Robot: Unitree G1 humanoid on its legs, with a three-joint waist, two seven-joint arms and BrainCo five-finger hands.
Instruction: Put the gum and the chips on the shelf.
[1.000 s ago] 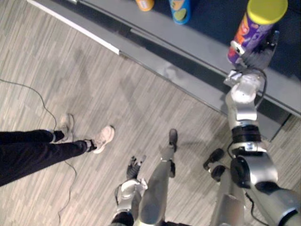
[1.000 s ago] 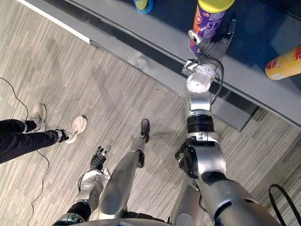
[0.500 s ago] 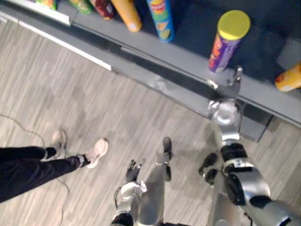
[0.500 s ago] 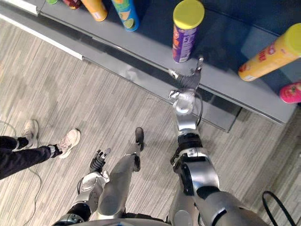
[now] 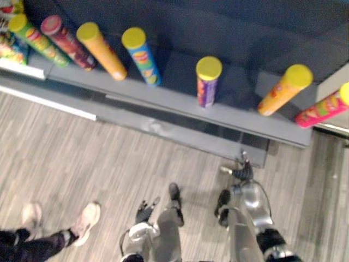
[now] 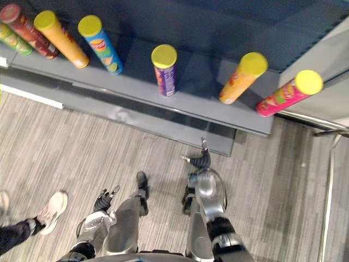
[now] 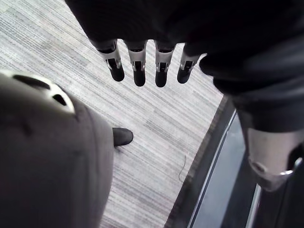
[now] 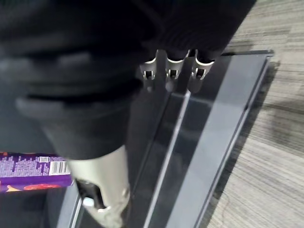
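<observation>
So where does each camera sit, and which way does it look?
Left eye view: on the head, looking down at the shelf; left hand and right hand show below.
Right eye view: beside it, same scene.
Left wrist view: on that wrist, along its fingers to the floor.
Right wrist view: on that wrist, fingers toward the shelf.
Shared: right wrist and eye views show the purple can.

A shop: chip cans (image 5: 208, 82) ranged along a low grey shelf (image 5: 174, 99).
</observation>
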